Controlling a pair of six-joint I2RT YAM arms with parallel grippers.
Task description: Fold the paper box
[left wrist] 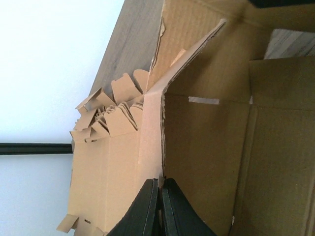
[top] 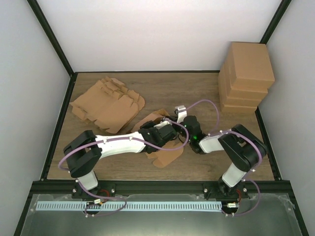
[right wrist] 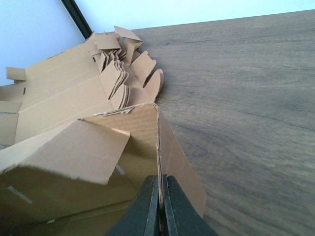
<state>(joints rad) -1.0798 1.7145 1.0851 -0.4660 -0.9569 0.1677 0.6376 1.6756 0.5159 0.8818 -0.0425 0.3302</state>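
Observation:
The paper box (top: 167, 157) is a brown cardboard blank, partly raised, in the middle of the table, and both wrists largely cover it from above. My left gripper (top: 169, 132) is shut on the edge of an upright wall of the box (left wrist: 206, 147); the black fingers (left wrist: 147, 206) pinch the corrugated edge. My right gripper (top: 185, 130) is shut on another standing wall of the box (right wrist: 172, 157), whose thin edge runs straight up from between its fingers (right wrist: 177, 206). A loose flap (right wrist: 74, 152) leans inward to the left of that wall.
A pile of flat cardboard blanks (top: 108, 105) lies at the back left, also seen behind the box (right wrist: 64, 93). A stack of finished boxes (top: 246, 78) stands at the back right. Black frame posts and white walls border the wooden table (top: 197, 88).

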